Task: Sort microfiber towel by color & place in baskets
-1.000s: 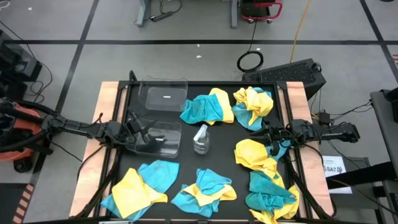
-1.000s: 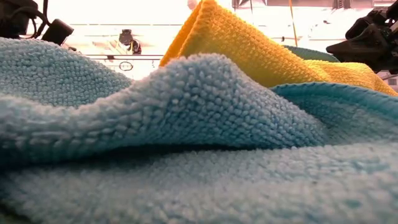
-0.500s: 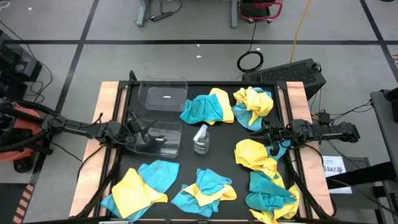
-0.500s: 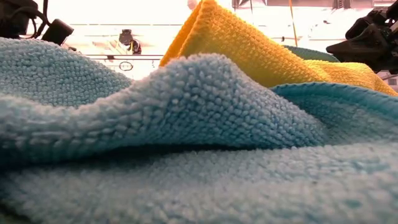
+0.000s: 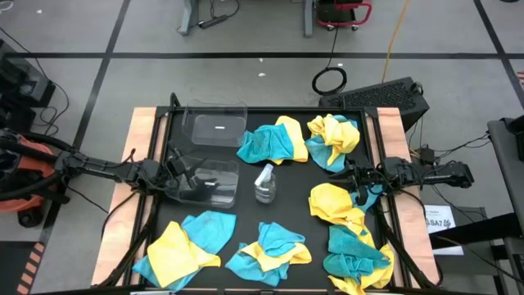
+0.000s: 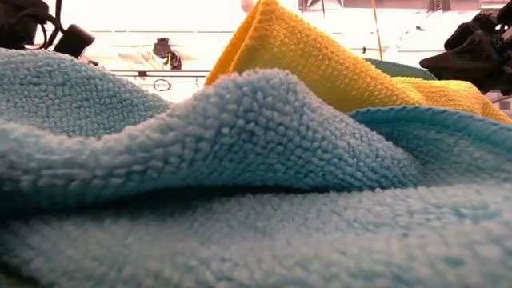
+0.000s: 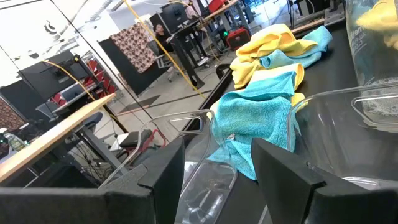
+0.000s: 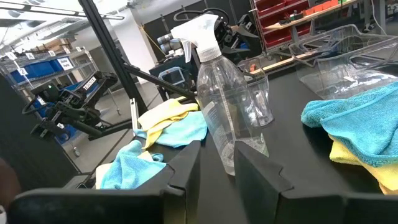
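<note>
On the counter (image 5: 164,123) you have the two clear baskets at the left: one far (image 5: 216,127), one nearer (image 5: 211,183), its left part below the left pincer (image 5: 173,168)'s empty, part-open fingers. They are rigid, light and slick; grip them by the wall. The yellow and teal towels (image 5: 274,139) lie in crumpled mixed heaps from the middle to the right and near edge: soft, light, clingy. Pinch a raised fold of one colour. Your right pincer (image 5: 357,175) stands narrow and empty, beside the right heaps.

Fuzzy matt cloth towels (image 5: 277,139), clear plastic baskets (image 5: 214,127)
</note>
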Motion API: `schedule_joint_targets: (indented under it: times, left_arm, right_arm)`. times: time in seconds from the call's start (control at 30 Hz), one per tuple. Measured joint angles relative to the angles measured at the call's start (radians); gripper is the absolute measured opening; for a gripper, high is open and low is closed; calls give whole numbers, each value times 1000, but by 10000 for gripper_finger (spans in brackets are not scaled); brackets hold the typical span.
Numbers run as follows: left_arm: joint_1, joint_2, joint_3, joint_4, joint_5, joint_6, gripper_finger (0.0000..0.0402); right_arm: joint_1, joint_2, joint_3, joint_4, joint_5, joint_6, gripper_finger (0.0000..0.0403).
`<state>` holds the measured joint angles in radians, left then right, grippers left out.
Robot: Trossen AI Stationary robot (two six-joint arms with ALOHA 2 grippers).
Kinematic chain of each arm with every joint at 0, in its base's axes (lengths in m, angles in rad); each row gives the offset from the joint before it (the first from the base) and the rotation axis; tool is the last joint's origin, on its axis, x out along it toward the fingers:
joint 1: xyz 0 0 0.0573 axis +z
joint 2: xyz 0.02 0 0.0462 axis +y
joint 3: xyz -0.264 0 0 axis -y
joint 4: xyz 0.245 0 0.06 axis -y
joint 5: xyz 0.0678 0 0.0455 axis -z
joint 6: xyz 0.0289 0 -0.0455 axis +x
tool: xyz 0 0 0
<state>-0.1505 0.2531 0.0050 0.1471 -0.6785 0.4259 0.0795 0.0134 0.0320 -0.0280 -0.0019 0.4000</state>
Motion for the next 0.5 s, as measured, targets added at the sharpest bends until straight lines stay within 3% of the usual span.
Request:
schedule_joint_targets:
  times: [0.5]
  left_arm:
    - [0,0,0,0,0,0,193]
  right_arm:
    - [0,0,-2,25,22,-25,89]
